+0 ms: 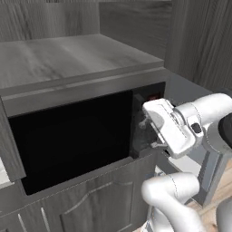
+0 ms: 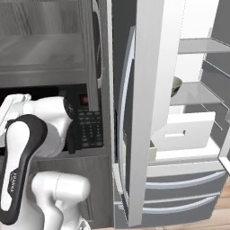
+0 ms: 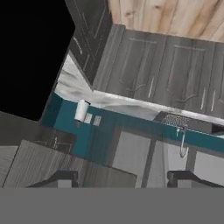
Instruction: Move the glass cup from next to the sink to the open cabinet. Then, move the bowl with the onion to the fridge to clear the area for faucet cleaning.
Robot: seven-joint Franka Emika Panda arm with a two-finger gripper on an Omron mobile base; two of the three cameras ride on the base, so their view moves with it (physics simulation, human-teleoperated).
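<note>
While the arm (image 1: 199, 118) reaches up across the right edge of the microwave (image 1: 72, 140), gripper (image 3: 124, 178): jaws spread wide, nothing between them and nothing held.
Finger tips: two, dark, apart from each other at the bottom of the hand view.
Bowl (image 2: 176, 86): one, on the lower inner shelf of the fridge (image 2: 197, 92), its left part hidden behind the edge of the fridge door.
Bowl, orientation: upright, mouth upward; round, so no long axis; what lies in it cannot be told.
Fridge: one, door open; two pale inner shelves in sight, a white bin below them, two drawer fronts at the bottom.
Open cabinet (image 1: 68, 54): one, directly above the microwave, grey wood-grain, with a flat shelf.
Microwave: one, black front, its keypad (image 2: 90, 123) just left of the fridge.
Sink (image 3: 197, 125): one, dark, set in the counter; long axis along the counter edge, running left to right in the hand view.
Faucet (image 3: 182, 144): one, thin and silver, at the sink's back edge; the hand view is rolled, with the wooden floor (image 3: 175, 17) at its top, so the spout points down the picture.
Paper towel roll (image 3: 82, 110): one, white, on the counter well apart from the sink.
</note>
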